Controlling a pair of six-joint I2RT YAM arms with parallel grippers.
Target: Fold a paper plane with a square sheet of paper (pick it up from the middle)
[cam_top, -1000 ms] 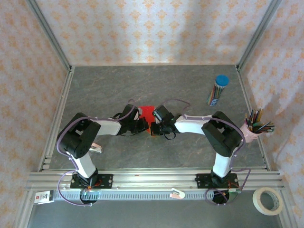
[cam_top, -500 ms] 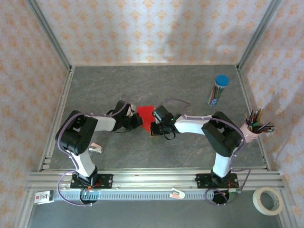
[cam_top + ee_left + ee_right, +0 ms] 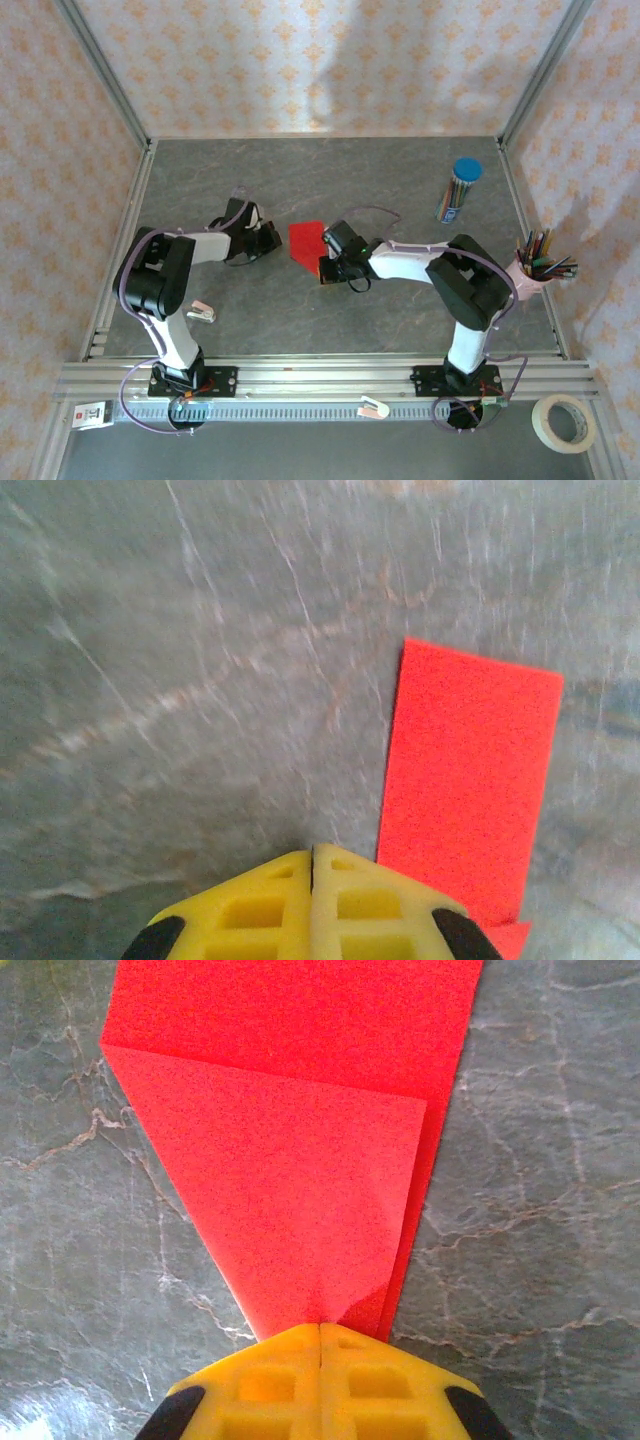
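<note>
- Top external view: a red sheet of paper (image 3: 306, 240), partly folded, lay flat near the middle of the grey marbled table (image 3: 330, 180).
- The left gripper (image 3: 272, 239) sat low over the table at the paper's 9 o'clock, just beside it with a gap between them.
- The right gripper (image 3: 323, 265) sat at the paper's 5 o'clock, right against its near edge.
- A blue-capped tube of coloured pencils (image 3: 459, 190) lay towards 2 o'clock from the paper, well apart. A cup of pencils (image 3: 536, 266) stood at 3 o'clock by the right wall.
- Left wrist view: the left gripper (image 3: 312, 853) had its yellow fingers (image 3: 255, 910) clenched together with nothing between them. The red sheet of paper (image 3: 468, 780) lay on the table at their 2 o'clock, its near corner passing behind the right-hand finger.
- Right wrist view: the right gripper (image 3: 320, 1328) was clenched too, its yellow fingers (image 3: 385, 1385) pressed together.
- The red sheet of paper (image 3: 290, 1090) spread out towards 12 o'clock. A folded triangular flap narrowed to a point that met the fingertips. Whether that point was pinched or only pressed could not be told.
</note>
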